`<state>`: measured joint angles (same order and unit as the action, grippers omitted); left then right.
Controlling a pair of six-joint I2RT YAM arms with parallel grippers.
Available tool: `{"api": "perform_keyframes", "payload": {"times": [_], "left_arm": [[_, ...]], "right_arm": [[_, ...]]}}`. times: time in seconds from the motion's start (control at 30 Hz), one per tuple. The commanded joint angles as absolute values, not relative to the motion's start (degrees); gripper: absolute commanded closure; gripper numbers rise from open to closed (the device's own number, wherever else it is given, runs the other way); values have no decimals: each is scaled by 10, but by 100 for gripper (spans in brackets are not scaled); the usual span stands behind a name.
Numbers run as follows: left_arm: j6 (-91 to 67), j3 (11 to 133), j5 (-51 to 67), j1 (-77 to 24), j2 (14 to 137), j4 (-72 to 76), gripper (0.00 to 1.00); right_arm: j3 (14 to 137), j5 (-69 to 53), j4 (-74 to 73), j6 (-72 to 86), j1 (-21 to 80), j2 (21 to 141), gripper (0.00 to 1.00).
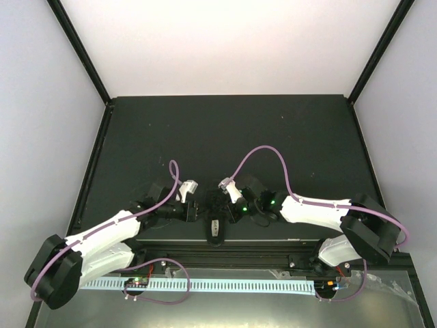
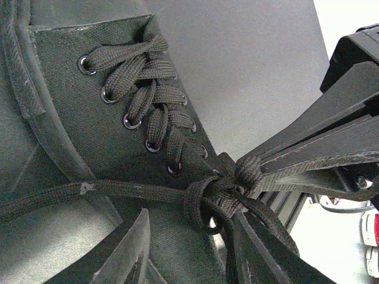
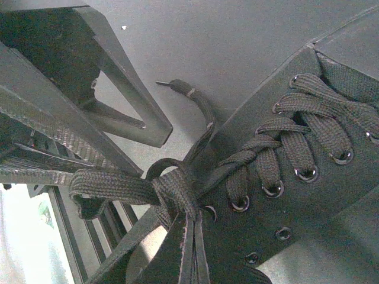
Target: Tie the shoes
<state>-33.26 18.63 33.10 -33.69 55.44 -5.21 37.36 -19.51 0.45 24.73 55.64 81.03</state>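
Note:
One small black shoe (image 1: 215, 224) lies at the table's near edge between both grippers, pale patch toward the arms. Its laces (image 2: 148, 106) run down to a loose knot (image 2: 216, 192). My left gripper (image 1: 198, 208) stands open, its fingers (image 2: 127, 248) astride the knot and the shoe's upper (image 2: 89, 136); nothing is pinched between them. My right gripper (image 2: 254, 164) comes in from the right and is shut on a lace loop at the knot. In the right wrist view its closed fingertips (image 3: 192, 225) sit just under the knot (image 3: 177, 189), and a flat loop (image 3: 112, 186) runs left below the left gripper (image 3: 151, 152).
A free lace end (image 3: 180, 89) lies on the dark table (image 1: 225, 137). A metal rail and a white perforated strip (image 1: 225, 285) run along the near edge in front of the shoe. Purple cables (image 1: 263, 154) arch over both wrists. White walls enclose the table.

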Motion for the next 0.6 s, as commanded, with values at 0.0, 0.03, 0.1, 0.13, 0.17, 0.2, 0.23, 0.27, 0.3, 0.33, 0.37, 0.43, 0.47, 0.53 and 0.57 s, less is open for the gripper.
{"api": "perform_keyframes", "payload": {"times": [0.0, 0.03, 0.1, 0.13, 0.17, 0.2, 0.23, 0.27, 0.3, 0.33, 0.37, 0.43, 0.47, 0.53, 0.57], "left_arm": [[-338, 203, 349, -333, 567, -23, 61], [-338, 203, 349, -333, 569, -21, 62], [-339, 202, 353, -332, 574, -16, 65], [-341, 201, 356, -332, 576, -12, 66], [-342, 199, 359, -333, 579, -8, 66], [-344, 197, 361, -333, 581, -5, 67], [-345, 196, 363, -332, 584, -4, 67], [-344, 196, 364, -332, 587, -4, 67], [-343, 196, 366, -333, 590, -4, 68], [-343, 196, 368, -332, 591, -4, 68], [-343, 196, 369, -332, 594, -5, 69], [-345, 195, 372, -332, 598, -2, 71], [-345, 195, 374, -332, 599, 0, 72], [-347, 194, 378, -333, 604, 7, 78], [-349, 194, 379, -333, 605, 9, 83]], "right_arm": [[380, -195, 13, 249, 559, 811, 98], [380, -195, 13, 249, 559, 810, 98], [379, -195, 13, 249, 559, 810, 98], [378, -195, 13, 250, 559, 810, 98], [379, -195, 13, 249, 559, 810, 98], [378, -195, 13, 249, 559, 810, 98], [379, -195, 13, 249, 559, 810, 98], [379, -196, 12, 249, 559, 809, 98], [379, -195, 12, 248, 559, 809, 98], [379, -195, 12, 248, 559, 809, 98], [380, -194, 12, 248, 559, 809, 98], [380, -194, 12, 249, 559, 808, 98], [380, -194, 12, 248, 559, 808, 98], [380, -195, 11, 248, 559, 808, 98], [381, -195, 12, 249, 559, 808, 98]]}}
